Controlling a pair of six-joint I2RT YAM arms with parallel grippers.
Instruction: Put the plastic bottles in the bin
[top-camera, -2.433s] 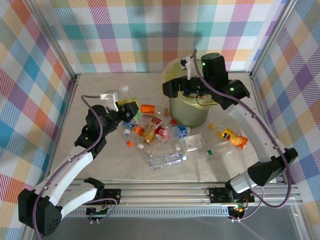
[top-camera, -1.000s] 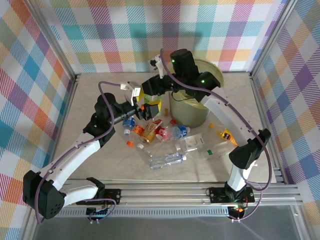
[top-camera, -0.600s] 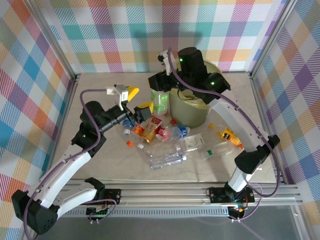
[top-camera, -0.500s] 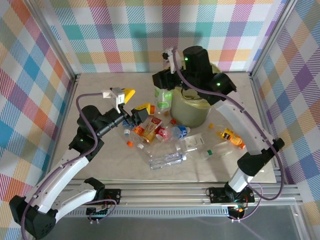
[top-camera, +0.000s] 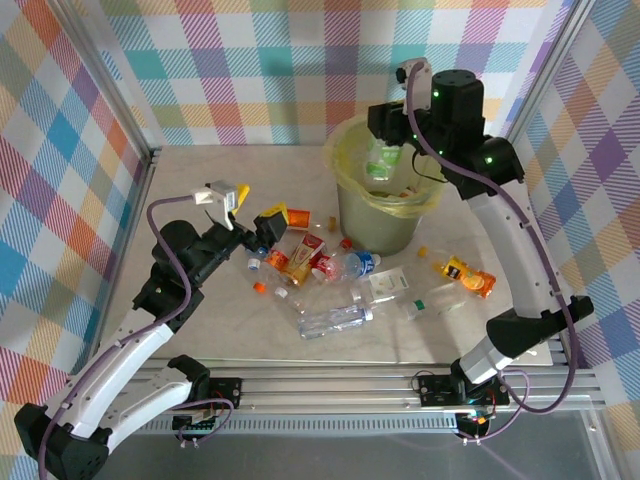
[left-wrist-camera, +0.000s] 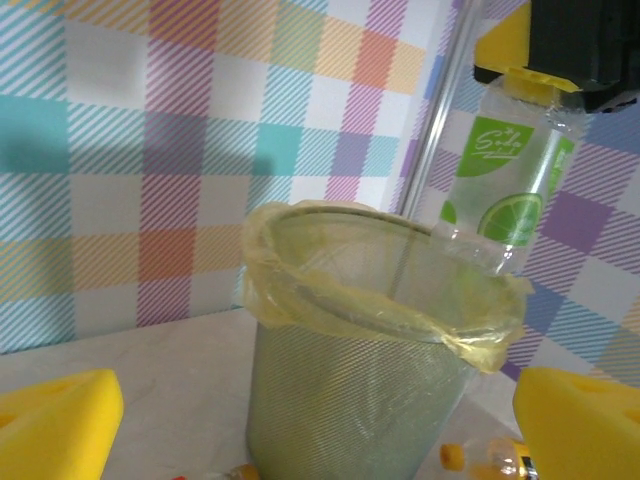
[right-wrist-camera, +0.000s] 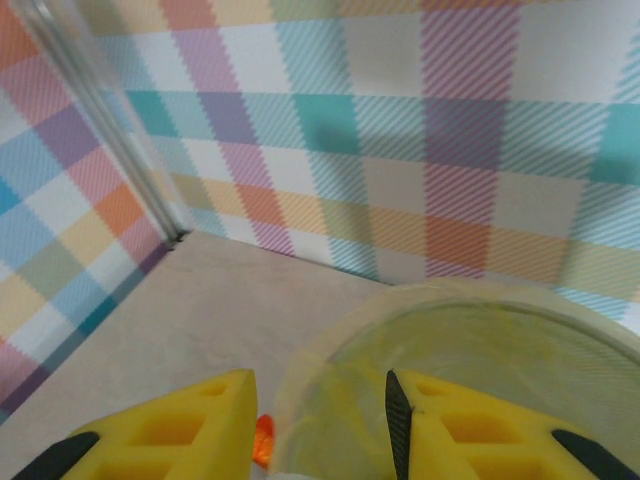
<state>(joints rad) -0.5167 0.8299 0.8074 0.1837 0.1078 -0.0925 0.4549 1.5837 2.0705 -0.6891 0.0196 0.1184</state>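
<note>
Top: we're seeing right jaws gripping a clear lime-label plastic bottle (top-camera: 381, 158) over the round grey-green yellow-bagged bin (top-camera: 375, 232); left jaws gaping wide beside scattered bottles (top-camera: 325, 266) on desk (top-camera: 200, 190). Left wrist: bottle hanging at bin rim. Right wrist: bin sitting below jaws.

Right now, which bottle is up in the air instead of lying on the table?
The clear one with the green lime label: the right gripper holds it over the bin. The other bottles rest on the table.
</note>
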